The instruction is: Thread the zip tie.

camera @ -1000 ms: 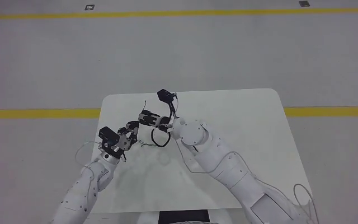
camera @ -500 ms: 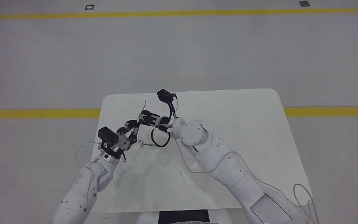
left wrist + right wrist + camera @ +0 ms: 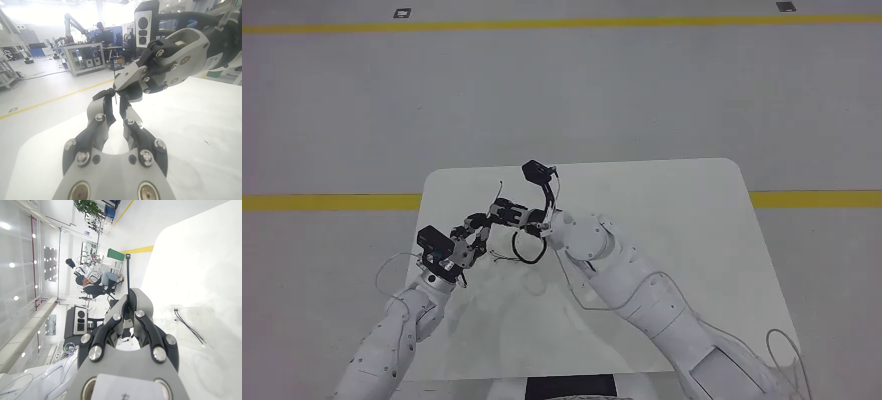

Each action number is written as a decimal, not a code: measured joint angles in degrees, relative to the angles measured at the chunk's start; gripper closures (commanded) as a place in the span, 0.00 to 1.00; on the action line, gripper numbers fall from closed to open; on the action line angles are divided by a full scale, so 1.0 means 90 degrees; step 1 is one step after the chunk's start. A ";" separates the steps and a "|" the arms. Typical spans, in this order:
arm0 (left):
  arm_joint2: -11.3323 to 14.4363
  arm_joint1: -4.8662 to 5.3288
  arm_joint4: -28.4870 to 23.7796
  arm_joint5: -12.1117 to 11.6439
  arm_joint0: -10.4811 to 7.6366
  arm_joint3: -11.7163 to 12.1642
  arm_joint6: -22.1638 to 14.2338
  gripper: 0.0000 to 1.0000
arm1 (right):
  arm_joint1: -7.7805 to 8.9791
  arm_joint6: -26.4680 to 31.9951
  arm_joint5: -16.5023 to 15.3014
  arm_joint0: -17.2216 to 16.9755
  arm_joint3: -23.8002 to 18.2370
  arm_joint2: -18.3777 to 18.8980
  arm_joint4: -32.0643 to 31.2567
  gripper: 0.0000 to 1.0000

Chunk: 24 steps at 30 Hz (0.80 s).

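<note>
A thin black zip tie [image 3: 128,275] runs out between the fingertips of my right gripper [image 3: 129,299], which is shut on its strap, with the square head at the far tip. In the top view that gripper [image 3: 496,210] hovers over the table's left part and the zip tie [image 3: 500,186] pokes away from it. A short end of the zip tie [image 3: 115,100] hangs below the right gripper [image 3: 115,88]. It sits in the narrow gap between the fingers of my left gripper [image 3: 115,96], which is slightly open just beneath. The two grippers nearly touch; the left gripper [image 3: 481,229] sits on the near side.
Several spare black zip ties [image 3: 189,328] lie on the white table [image 3: 672,200], close under the grippers, and the spare zip ties [image 3: 506,258] also show faintly from above. The table's left edge and rounded corner are close by.
Almost nothing: my left gripper has opened slightly. The right gripper keeps its hold on the zip tie.
</note>
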 measured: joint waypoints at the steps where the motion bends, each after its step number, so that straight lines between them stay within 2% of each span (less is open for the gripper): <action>1: 0.0000 0.0001 -0.0001 0.0000 -0.0001 0.0000 -0.0006 0.86 | -0.0004 0.0003 -0.0002 0.0011 0.0011 -0.0008 0.0006 1.00; 5: 0.0013 0.0004 0.0033 0.0010 -0.0010 0.0002 -0.0040 0.89 | -0.0021 0.0021 0.0005 0.0053 0.0054 -0.0047 0.0003 1.00; 9: 0.0021 0.0005 0.0017 0.0000 -0.0019 0.0013 -0.0040 1.00 | -0.0034 0.0014 0.0031 0.0078 0.0076 -0.0074 -0.0017 1.00; 18: 0.0023 0.0009 -0.0006 0.0017 -0.0038 0.0041 -0.0048 1.00 | -0.0046 0.0023 0.0001 0.0075 0.0098 -0.0082 -0.0004 1.00; 19: 0.0019 0.0010 -0.0006 0.0017 -0.0037 0.0041 -0.0046 1.00 | -0.0046 0.0023 -0.0004 0.0075 0.0100 -0.0082 -0.0001 0.96; 20: 0.0013 0.0012 -0.0007 0.0016 -0.0036 0.0039 -0.0042 1.00 | -0.0047 0.0023 -0.0008 0.0074 0.0103 -0.0080 0.0000 0.50; 21: 0.0003 0.0015 -0.0011 0.0013 -0.0034 0.0037 -0.0038 1.00 | -0.0047 0.0017 -0.0010 0.0070 0.0104 -0.0074 0.0001 0.00; 24: -0.0022 0.0021 -0.0025 0.0008 -0.0023 0.0032 -0.0027 1.00 | -0.0038 -0.0025 -0.0005 0.0035 0.0077 -0.0033 0.0006 0.00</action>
